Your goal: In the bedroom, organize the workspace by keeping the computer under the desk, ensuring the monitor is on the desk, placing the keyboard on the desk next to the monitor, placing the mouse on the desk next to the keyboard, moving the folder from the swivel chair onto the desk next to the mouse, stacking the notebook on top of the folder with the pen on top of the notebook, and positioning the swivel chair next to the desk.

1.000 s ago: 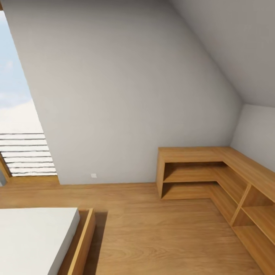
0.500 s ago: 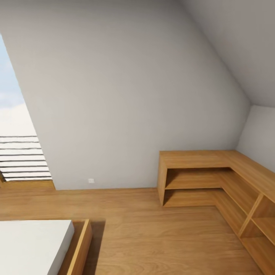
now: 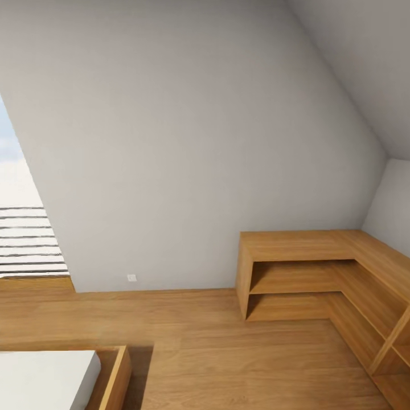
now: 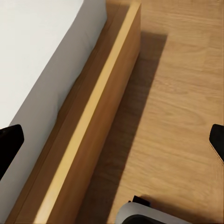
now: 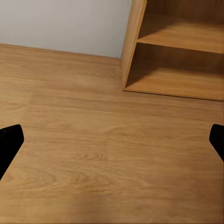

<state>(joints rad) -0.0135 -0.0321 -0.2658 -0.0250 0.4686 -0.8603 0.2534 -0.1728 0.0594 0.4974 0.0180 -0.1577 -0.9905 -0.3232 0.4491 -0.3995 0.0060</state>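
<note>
Wall (image 3: pixel 188 142) plain pale grey, sloped ceiling (image 3: pixel 364 51) same grey. Small white socket plate (image 3: pixel 132 278) low on wall. Floor (image 3: pixel 228 353) warm honey-brown planks, visible wood grain, dark shadow beside bed. Corner shelf unit (image 3: pixel 319 273) matching light brown wood, darker inside compartments. Bed frame (image 4: pixel 88 135) golden-tan wood, paler top edge; mattress (image 4: pixel 37 56) white with grey side. Window (image 3: pixel 23 228) pale blue sky, white-and-dark horizontal stripes below. Left pincer fingertips (image 4: pixel 9 142) black; right pincer fingertips (image 5: pixel 9 140) black.

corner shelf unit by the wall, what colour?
Warm light-brown wood grain, much like the floor. The corner shelf unit shows best in the head view.
</note>
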